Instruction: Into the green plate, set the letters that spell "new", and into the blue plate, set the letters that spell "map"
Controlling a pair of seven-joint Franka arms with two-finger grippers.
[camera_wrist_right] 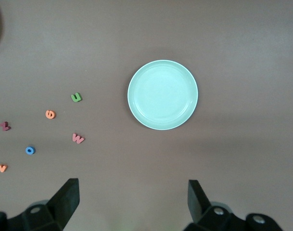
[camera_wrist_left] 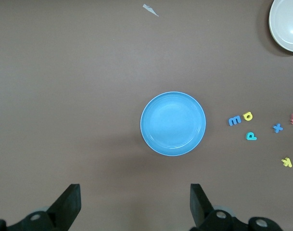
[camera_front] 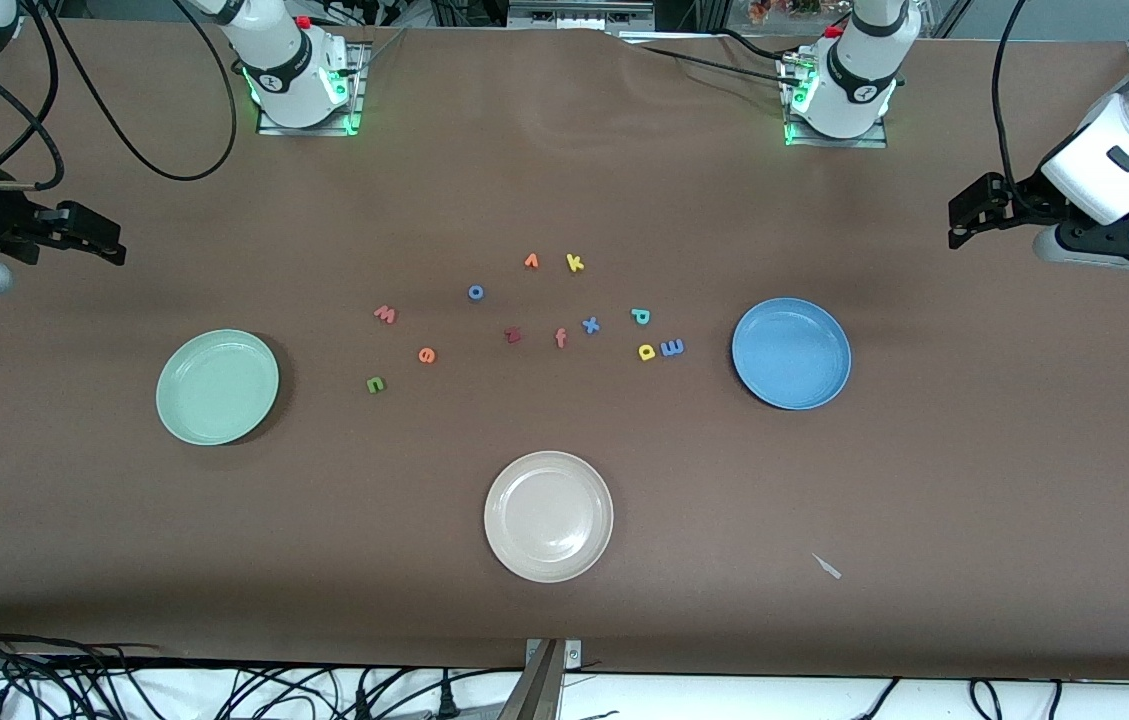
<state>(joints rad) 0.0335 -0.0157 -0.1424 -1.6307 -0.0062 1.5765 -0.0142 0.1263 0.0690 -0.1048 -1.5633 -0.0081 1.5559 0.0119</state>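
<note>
The green plate (camera_front: 217, 386) lies toward the right arm's end, with the green n (camera_front: 376, 384), orange e (camera_front: 426, 355) and salmon w (camera_front: 385, 314) beside it on the table. The blue plate (camera_front: 791, 353) lies toward the left arm's end, next to the blue m (camera_front: 672, 347), yellow a (camera_front: 646, 351) and teal p (camera_front: 641, 316). Both plates hold nothing. My left gripper (camera_front: 959, 222) hangs open high over its table end, and the blue plate (camera_wrist_left: 172, 123) shows past its fingers. My right gripper (camera_front: 116, 245) hangs open over the other end, above the green plate (camera_wrist_right: 162, 95).
A beige plate (camera_front: 548, 516) sits nearest the front camera, mid-table. Other letters lie between the plates: blue o (camera_front: 476, 292), orange v (camera_front: 531, 261), yellow k (camera_front: 575, 263), dark red z (camera_front: 514, 335), orange-red f (camera_front: 560, 338), blue x (camera_front: 591, 324). A white scrap (camera_front: 827, 566) lies near the front edge.
</note>
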